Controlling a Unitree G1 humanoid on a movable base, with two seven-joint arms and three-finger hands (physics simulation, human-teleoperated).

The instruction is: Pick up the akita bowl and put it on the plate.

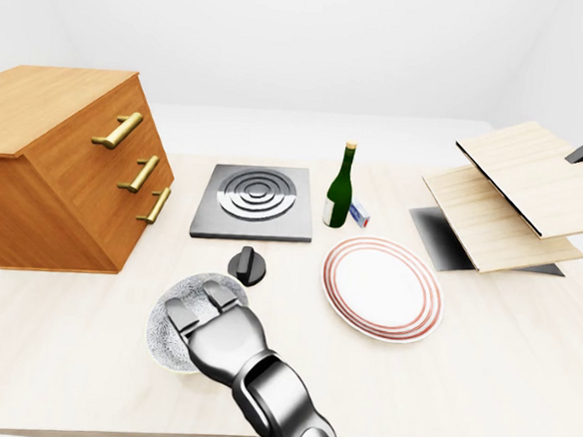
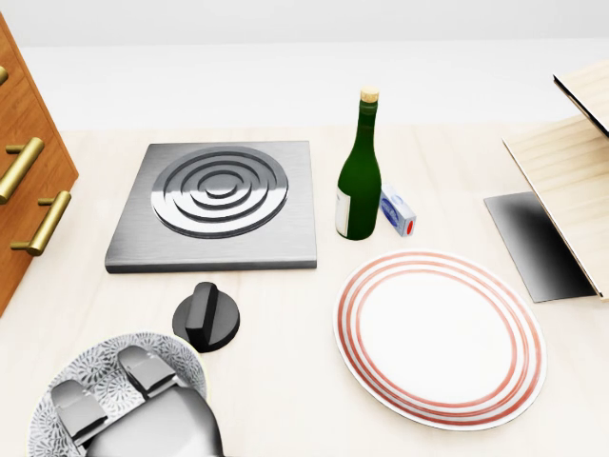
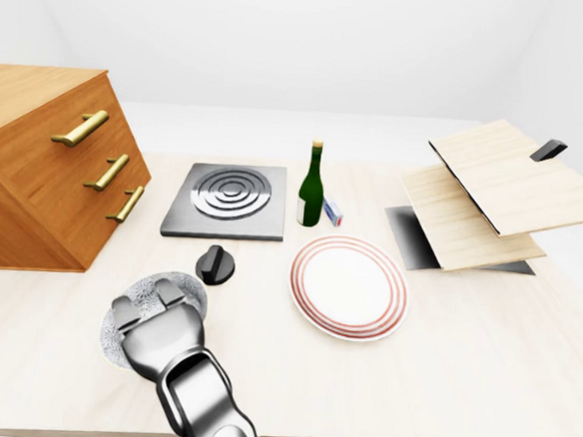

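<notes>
Glossy metal robot hand (image 1: 214,323), brushed-metal stove plate (image 2: 217,205), matt pale wooden table (image 1: 482,362).

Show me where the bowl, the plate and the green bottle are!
bowl (image 2: 57,405), head view, patterned rim left of the hand.
plate (image 2: 440,338), head view, white middle.
green bottle (image 2: 360,171), head view, glass body.

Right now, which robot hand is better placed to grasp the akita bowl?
The left robot hand: it is the only one in view, and it hangs directly over the akita bowl, fingers reaching across its rim. The plate lies to the right, nothing on it.
</notes>
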